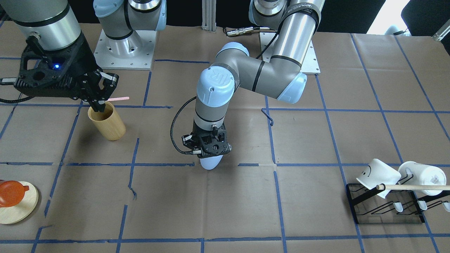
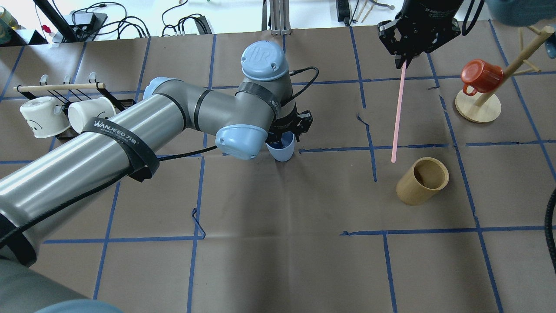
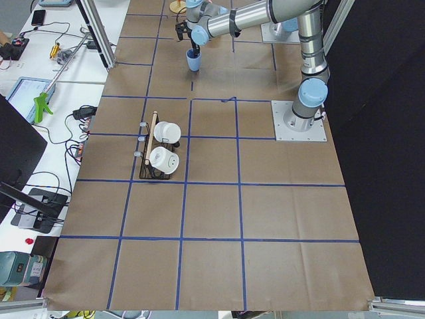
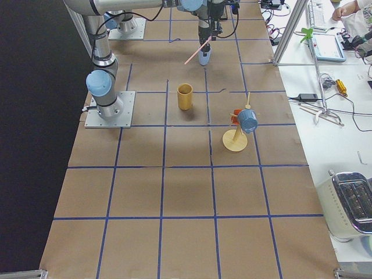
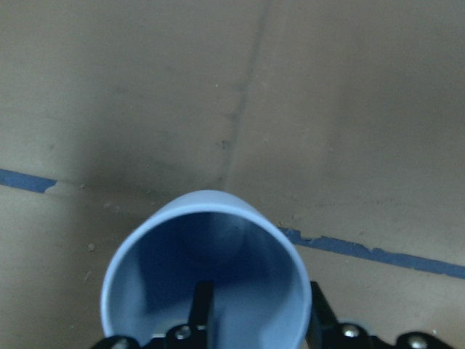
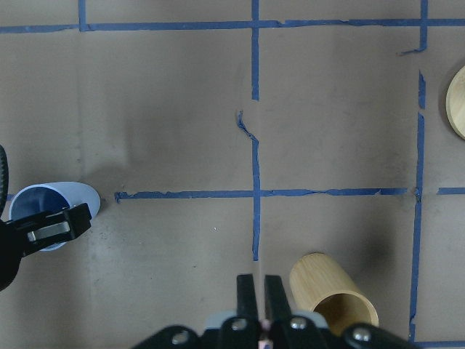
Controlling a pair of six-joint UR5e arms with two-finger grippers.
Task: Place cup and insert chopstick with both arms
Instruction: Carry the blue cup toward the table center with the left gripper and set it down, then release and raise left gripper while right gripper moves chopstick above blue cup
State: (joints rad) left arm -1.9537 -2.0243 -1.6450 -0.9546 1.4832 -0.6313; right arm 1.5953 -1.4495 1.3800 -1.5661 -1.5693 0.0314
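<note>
Mid-frame, the left gripper [image 2: 286, 134] opens around the blue cup's [image 2: 282, 153] rim. Upper right, the right gripper [image 2: 404, 64] pinches the pink chopstick [image 2: 397, 117], its tip near the wooden tube [image 2: 423, 181]; a mug stand [image 2: 478, 111] stands beyond.

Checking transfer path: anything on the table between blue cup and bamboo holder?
Bare stretch: only blue tape between blue cup and bamboo holder, shown in the overhead view.

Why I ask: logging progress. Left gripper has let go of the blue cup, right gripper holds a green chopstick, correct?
No: the chopstick is pink, not green, as the overhead view shows. The left gripper has let go of the blue cup; the right gripper holds the chopstick.
</note>
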